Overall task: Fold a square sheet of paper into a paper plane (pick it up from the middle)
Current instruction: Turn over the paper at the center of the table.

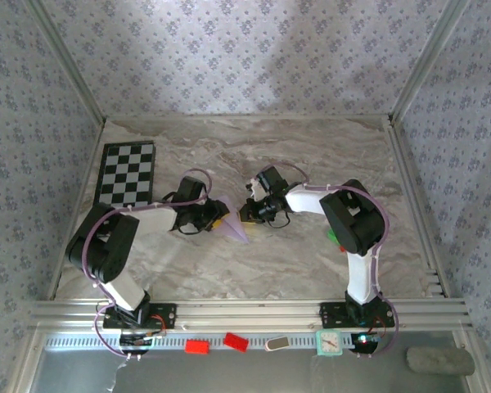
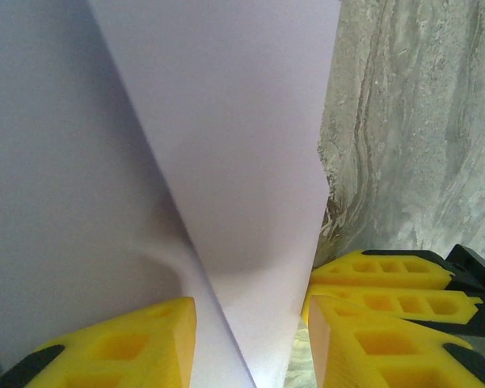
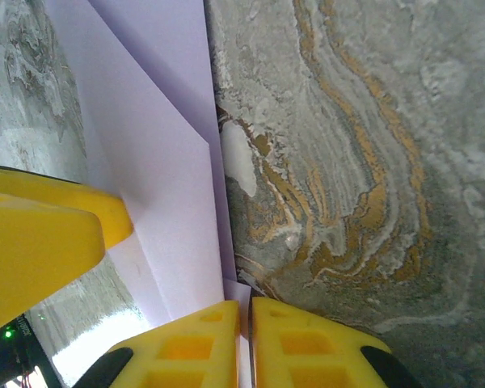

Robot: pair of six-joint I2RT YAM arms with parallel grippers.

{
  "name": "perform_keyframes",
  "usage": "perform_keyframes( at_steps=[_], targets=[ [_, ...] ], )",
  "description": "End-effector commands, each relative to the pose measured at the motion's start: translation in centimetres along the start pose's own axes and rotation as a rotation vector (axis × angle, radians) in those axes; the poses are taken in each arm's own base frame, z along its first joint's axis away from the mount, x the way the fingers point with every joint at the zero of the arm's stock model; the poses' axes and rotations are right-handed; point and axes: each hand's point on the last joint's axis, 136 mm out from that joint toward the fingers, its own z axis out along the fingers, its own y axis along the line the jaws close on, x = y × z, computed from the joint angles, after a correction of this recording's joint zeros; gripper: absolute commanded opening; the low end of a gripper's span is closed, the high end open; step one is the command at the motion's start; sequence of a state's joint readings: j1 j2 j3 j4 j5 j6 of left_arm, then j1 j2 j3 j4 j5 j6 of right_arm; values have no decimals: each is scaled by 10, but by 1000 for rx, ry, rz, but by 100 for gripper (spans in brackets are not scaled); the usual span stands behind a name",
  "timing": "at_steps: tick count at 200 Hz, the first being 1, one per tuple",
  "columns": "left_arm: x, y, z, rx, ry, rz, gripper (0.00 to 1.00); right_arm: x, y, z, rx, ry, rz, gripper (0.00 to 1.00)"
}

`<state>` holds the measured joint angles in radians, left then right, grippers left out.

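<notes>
Overhead: part-folded paper plane point(image 1: 236, 229) lay mid-worktop point(image 1: 311, 147), pointed, between left tool point(image 1: 216, 219) and right tool point(image 1: 247, 214).
Left wrist: left fingers point(image 2: 145, 339) apart, folded layers standing in gap.
Right wrist: right fingers point(image 3: 194, 347) pinched together on paper edge.
Judged mid-fold, crease not yet flat. Next move called for pressing fold down without letting paper slip.

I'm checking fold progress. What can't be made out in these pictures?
Top view: creases in the paper, too small, partly under the left gripper.
Left wrist view: paper outline, cut off by the frame.
Right wrist view: paper edge pinched inside the right gripper.
</notes>
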<state>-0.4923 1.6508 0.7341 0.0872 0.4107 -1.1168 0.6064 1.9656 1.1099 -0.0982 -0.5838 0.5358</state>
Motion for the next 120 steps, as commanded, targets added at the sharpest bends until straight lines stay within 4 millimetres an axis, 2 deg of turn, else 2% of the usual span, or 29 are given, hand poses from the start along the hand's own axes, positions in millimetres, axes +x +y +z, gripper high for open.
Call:
perform_keyframes(
  at_steps=[1, 25, 64, 120],
  targets=[
    [2, -10, 6, 38, 28, 5, 38, 0, -4, 3, 10, 20, 24, 14],
    [1, -21, 7, 80, 35, 29, 33, 2, -4, 4, 10, 23, 25, 14],
    [4, -36, 8, 145, 63, 84, 32, 1, -2, 3, 3, 24, 21, 14],
    [6, -34, 16, 147, 72, 99, 24, 1, -3, 3, 2, 25, 24, 13]
  ],
)
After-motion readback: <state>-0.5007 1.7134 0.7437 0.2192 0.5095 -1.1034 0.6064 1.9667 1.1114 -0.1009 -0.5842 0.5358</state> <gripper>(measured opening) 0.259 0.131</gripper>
